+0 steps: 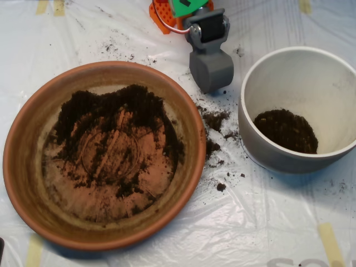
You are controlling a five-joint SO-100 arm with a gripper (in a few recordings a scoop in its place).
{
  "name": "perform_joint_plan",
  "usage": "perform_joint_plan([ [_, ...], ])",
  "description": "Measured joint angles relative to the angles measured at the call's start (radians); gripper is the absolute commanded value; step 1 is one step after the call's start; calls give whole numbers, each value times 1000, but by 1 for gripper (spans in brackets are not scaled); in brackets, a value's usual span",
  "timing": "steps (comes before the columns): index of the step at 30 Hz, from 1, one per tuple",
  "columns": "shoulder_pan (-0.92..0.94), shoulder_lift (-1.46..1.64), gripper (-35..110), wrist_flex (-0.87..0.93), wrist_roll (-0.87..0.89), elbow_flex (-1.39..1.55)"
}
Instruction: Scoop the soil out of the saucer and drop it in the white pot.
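The terracotta saucer point(22, 167) lies on the left, wide and shallow. Dark soil point(117, 108) is heaped along its upper half, with thinner crumbs smeared over the middle rings. The white pot point(253, 83) stands at the right and has a mound of soil point(286, 130) on its floor. My grey scoop, the gripper point(211, 72), hangs over the sheet between the saucer's upper rim and the pot's left wall. Its two halves look pressed together with no gap showing, and I see no soil on its outside.
Spilled soil clumps point(214, 119) lie on the plastic sheet between saucer and pot, with scattered crumbs point(221, 187) lower down. The orange arm base point(164, 16) sits at the top centre. Tape strips point(331, 239) hold the sheet.
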Motion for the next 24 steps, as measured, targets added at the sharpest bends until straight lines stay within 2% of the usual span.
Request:
perform_joint_plan([
  [24,9,0,0,0,0,0],
])
